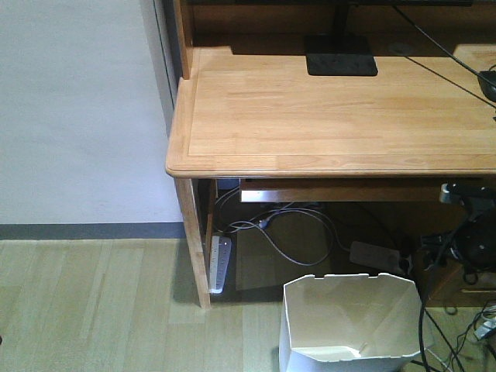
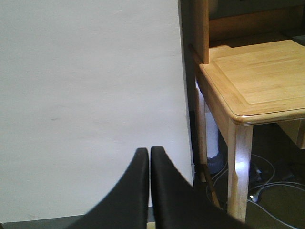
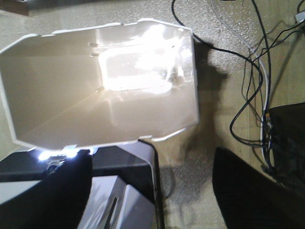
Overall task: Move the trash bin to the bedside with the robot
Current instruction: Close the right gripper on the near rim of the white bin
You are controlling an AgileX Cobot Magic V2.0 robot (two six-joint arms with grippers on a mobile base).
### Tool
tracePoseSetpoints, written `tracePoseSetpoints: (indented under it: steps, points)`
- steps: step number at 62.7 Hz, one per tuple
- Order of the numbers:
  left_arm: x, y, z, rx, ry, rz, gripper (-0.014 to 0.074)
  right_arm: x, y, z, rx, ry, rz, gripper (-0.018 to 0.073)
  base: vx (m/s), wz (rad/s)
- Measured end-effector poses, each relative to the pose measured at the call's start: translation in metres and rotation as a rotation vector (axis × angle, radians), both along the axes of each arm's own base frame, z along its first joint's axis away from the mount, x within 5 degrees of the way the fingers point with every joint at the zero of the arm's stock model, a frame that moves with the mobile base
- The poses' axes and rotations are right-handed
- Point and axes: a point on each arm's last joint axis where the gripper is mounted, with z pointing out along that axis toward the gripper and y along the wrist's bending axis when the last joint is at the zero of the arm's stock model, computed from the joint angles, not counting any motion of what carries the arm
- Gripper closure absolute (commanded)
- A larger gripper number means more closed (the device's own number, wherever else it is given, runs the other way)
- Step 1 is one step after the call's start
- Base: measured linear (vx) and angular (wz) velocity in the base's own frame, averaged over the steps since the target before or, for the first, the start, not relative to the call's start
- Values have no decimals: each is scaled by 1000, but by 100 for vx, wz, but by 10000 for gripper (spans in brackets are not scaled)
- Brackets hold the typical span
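The white trash bin (image 1: 349,322) stands on the floor in front of the desk, at the lower right of the front view. From above in the right wrist view, the trash bin (image 3: 100,86) is empty, its inside glaring with light. My right gripper (image 3: 152,183) is open, still well higher than the bin and off to its right, with nothing between the fingers. Facing a white wall, my left gripper (image 2: 150,155) is shut with nothing in it. The bedside is out of view.
A light wooden desk (image 1: 333,108) carries a black monitor foot (image 1: 341,62). Under it lie a power strip (image 1: 219,263) and loose cables (image 1: 294,232). More black cables (image 3: 259,71) run over the floor right of the bin. The desk leg (image 2: 238,171) stands right of my left gripper.
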Motion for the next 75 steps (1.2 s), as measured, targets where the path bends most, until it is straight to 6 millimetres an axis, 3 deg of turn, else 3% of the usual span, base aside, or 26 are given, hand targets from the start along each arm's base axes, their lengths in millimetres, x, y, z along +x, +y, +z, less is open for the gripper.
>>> tracePoseSetpoints:
  steps: [12,27,45,75]
  points:
    - [0,0,0,0,0,0,602,8,-8,-42,-16,28,5,35,0,0]
    - [0,0,0,0,0,0,602,27,-31,-83,1,80,33,35,0,0]
    - [0,0,0,0,0,0,602,40,-37,-137,21,133,110,35,0,0]
    - [0,0,0,0,0,0,602,29,-33,-207,50,212,146,35,0,0]
